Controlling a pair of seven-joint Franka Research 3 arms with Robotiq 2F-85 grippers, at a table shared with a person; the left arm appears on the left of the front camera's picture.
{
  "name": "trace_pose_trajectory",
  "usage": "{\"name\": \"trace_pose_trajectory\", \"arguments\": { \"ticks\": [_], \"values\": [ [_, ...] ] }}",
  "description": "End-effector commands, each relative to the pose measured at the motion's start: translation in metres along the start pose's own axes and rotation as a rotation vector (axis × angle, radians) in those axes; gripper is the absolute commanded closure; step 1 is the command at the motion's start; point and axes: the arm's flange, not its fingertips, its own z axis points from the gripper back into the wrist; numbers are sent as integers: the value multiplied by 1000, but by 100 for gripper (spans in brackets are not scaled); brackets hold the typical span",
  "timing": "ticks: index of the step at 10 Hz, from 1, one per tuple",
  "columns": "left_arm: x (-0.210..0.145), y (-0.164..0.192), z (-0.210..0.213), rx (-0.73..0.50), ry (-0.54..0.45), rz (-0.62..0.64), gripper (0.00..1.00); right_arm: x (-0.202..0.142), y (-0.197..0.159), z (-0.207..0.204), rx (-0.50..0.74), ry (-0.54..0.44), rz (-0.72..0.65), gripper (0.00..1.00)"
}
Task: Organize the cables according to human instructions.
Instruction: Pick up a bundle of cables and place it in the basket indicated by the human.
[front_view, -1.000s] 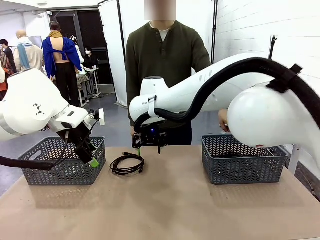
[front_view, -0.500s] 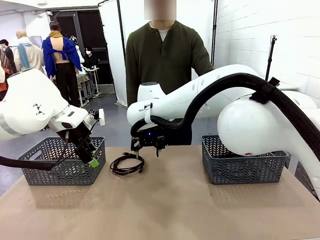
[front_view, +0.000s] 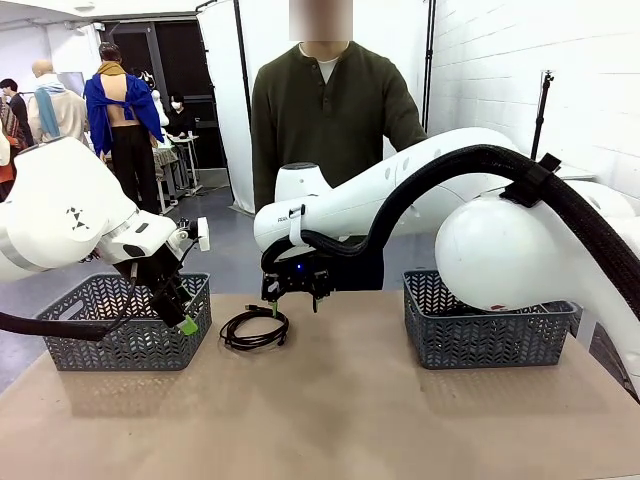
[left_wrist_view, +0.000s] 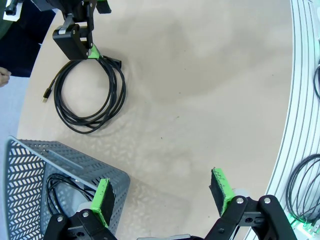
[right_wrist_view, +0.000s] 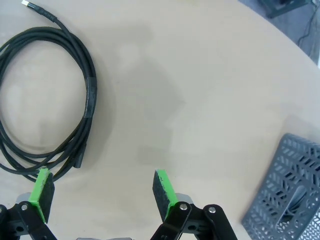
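Note:
One cable (front_view: 252, 342), a thin black cord wound in a round coil, lies on the table left of centre. My right gripper (front_view: 297, 302) hangs open just above the coil's far right edge, fingers pointing down. In the right wrist view the cable (right_wrist_view: 91, 95) lies to the left, with one green fingertip (right_wrist_view: 42, 190) over its lower loop and the right gripper (right_wrist_view: 102, 190) holding nothing. My left gripper (front_view: 180, 315) is open in front of the left basket (front_view: 100, 345). The left wrist view shows the left gripper (left_wrist_view: 161, 192) open, the coil (left_wrist_view: 120, 90) beyond it, and another cable (left_wrist_view: 62, 186) inside the basket (left_wrist_view: 60, 155).
A second grey basket (front_view: 480, 345) stands at the table's right side; its corner (right_wrist_view: 290, 185) appears in the right wrist view. A person (front_view: 330, 130) stands at the far edge behind the coil. My right arm (front_view: 420, 185) spans the table's middle.
My right arm swung slightly left and lowered its gripper toward the coil, then held still. The left arm and the cable have not moved.

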Motion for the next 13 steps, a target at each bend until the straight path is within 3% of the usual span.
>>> {"name": "trace_pose_trajectory", "arguments": {
  "ticks": [1,13],
  "values": [
    [1,0,1,4,1,-1,0,3,-1,-4,11,-7,-25,0],
    [1,0,1,4,1,-1,0,30,10,-40,-26,42,-68,0]
  ]
}}
